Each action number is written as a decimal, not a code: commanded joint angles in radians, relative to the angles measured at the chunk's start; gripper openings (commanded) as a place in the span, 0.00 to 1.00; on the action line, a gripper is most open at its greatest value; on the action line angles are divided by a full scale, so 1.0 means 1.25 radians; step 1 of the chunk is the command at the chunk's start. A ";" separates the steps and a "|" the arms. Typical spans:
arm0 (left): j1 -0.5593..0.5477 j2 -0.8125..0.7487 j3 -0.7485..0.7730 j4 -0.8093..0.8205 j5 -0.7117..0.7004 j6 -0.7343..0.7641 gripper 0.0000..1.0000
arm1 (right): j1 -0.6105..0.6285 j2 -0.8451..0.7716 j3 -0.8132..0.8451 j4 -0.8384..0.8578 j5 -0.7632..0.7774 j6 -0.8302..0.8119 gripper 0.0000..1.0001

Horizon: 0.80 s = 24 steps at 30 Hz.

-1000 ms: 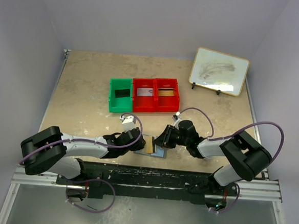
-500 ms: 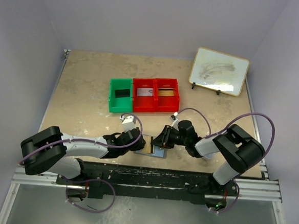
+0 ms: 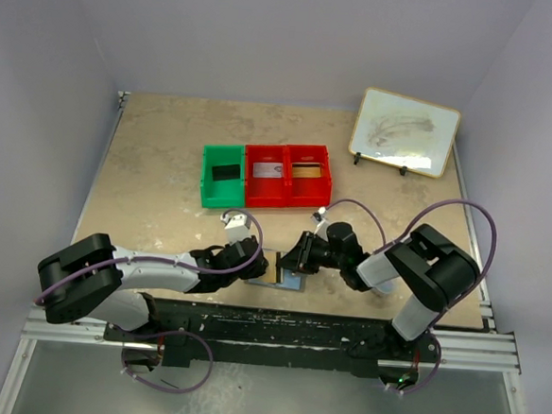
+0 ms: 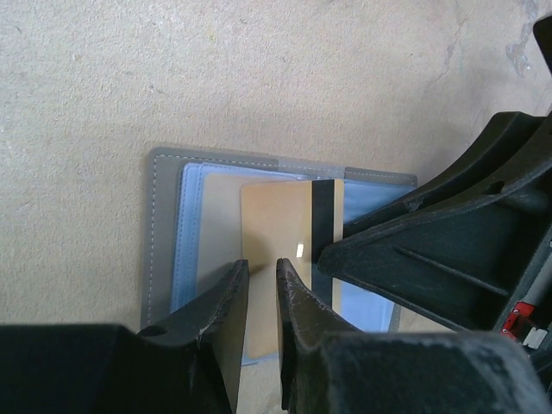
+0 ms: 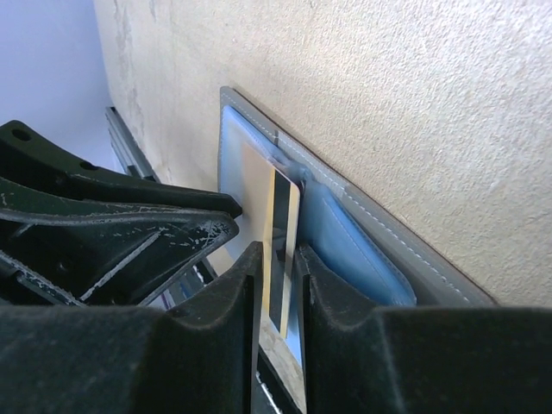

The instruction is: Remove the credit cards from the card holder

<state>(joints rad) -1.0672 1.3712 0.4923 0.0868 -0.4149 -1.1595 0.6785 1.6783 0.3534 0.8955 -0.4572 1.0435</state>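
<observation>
step: we judge 1 gold card (image 4: pixel 272 216) half out of the holder (image 4: pixel 164 241), open flat at 6 o'clock on the tabletop (image 4: pixel 259 78) | right tool (image 5: pixel 278 252), at its 3 o'clock, pinches the card's striped edge | left tool (image 4: pixel 261 267), at 9 o'clock, nearly closed, grip we cannot tell | next: slide card clear, holder pinned | grey stitched rim, clear blue sleeves, thin stiff card

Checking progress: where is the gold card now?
Top view, near edge centre: the gold card lies on the open card holder, its striped end between the right fingers.
</observation>
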 commanded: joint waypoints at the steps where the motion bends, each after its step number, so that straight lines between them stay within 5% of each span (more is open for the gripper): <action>1: 0.001 -0.007 -0.017 -0.020 0.010 0.002 0.17 | 0.010 0.023 -0.015 0.005 0.000 -0.007 0.19; 5: 0.001 -0.014 -0.019 -0.026 0.007 0.002 0.17 | 0.009 -0.028 -0.017 -0.058 0.018 -0.011 0.04; 9: 0.001 -0.016 -0.022 -0.025 0.004 0.000 0.17 | 0.009 -0.122 0.002 -0.210 0.097 -0.046 0.00; 19: 0.001 -0.011 -0.016 -0.013 0.008 0.002 0.17 | 0.005 -0.178 0.024 -0.310 0.129 -0.080 0.00; 24: 0.001 -0.001 -0.008 -0.016 0.016 0.010 0.16 | 0.005 -0.153 0.023 -0.221 0.092 -0.060 0.14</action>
<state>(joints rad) -1.0672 1.3621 0.4797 0.0925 -0.4137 -1.1599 0.6865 1.4593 0.3668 0.5766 -0.3416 0.9829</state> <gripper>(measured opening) 0.164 0.085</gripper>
